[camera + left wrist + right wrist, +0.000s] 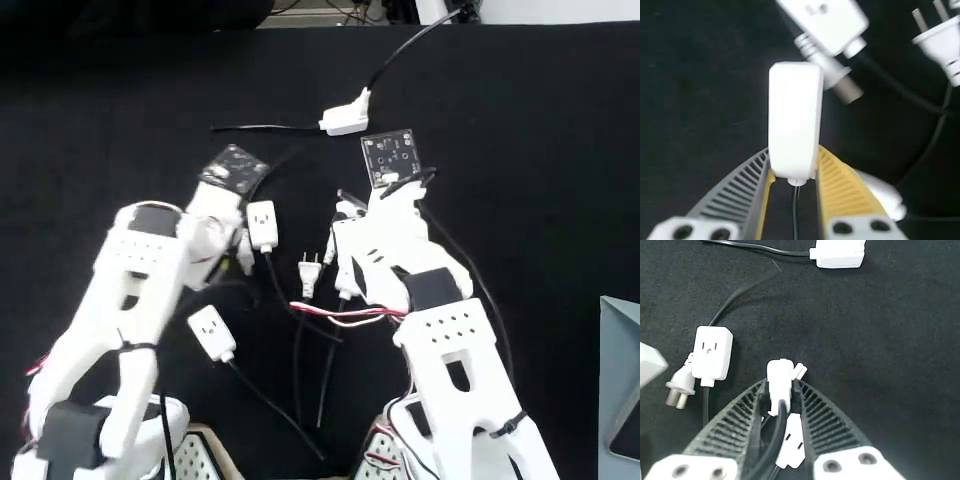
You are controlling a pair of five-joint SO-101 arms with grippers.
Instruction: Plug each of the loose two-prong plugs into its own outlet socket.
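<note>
Loose plug (310, 278), prongs toward far table (560, 130) edge

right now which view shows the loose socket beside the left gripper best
right wrist view: the socket lies whole, face up, both slots clear. high view has the socket small. left wrist view crops the socket at the frame edge.
</note>
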